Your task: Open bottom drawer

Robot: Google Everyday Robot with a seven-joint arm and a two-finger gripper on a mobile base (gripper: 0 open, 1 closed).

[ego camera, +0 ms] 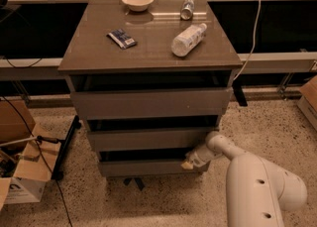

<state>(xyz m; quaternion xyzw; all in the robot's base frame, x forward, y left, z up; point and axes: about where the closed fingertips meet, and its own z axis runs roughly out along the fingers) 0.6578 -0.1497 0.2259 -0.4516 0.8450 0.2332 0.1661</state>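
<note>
The bottom drawer point(143, 167) is the lowest, slimmest grey-brown front of the cabinet point(148, 57), with a dark gap above it. My gripper point(189, 163) is at the drawer's right end, its pale tip at the top edge of the front. The white arm point(257, 186) reaches in from the lower right. The middle drawer point(148, 139) and top drawer point(151, 103) sit above it, each with a dark gap over its front.
On the cabinet top lie a white bowl point(137, 1), a dark blue packet point(122, 38), a plastic bottle point(188, 39) on its side and a can point(186, 9). Cardboard boxes point(22, 171) stand on the floor at left. A cable point(250, 37) hangs at right.
</note>
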